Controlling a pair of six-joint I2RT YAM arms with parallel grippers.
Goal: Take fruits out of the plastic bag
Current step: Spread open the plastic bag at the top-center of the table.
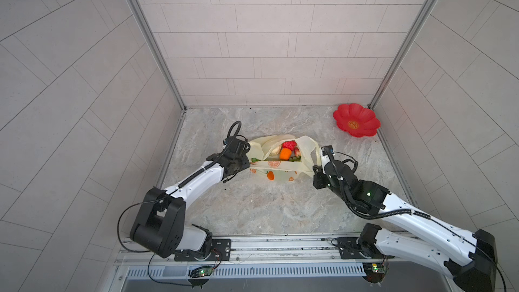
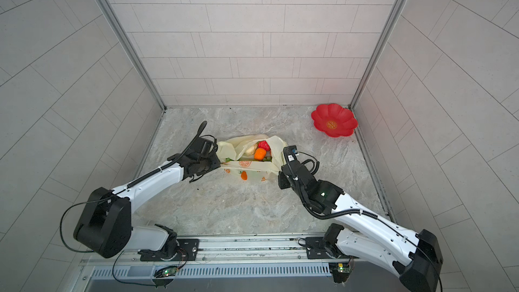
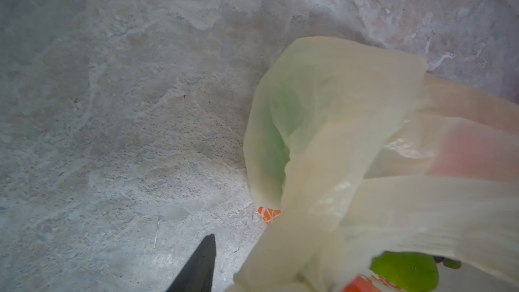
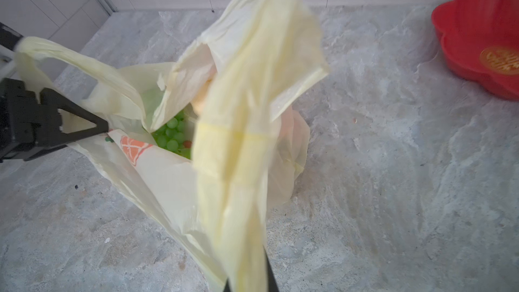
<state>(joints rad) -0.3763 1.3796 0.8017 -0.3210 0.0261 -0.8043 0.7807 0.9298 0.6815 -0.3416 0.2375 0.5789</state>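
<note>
We see the bag (image 1: 280, 168) in the middle of the worktop (image 1: 252, 209). It is thin, translucent and pale yellow with orange prints, and its mouth is spread wide between the two arms. Inside lie an orange (image 1: 284, 153), a red piece (image 1: 289, 144), a cream bulb (image 1: 275, 150) and green grapes (image 4: 171, 136). The right tool (image 4: 248, 285) is clamped on one raised loop handle. The left tool (image 4: 102, 130) pinches the opposite rim, fingertips together. The red plate (image 1: 356, 120) lies well apart, in the far corner.

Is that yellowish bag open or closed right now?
Open. The plastic bag gapes at the top, showing an orange fruit and green grapes inside; the right gripper holds one handle.
</note>
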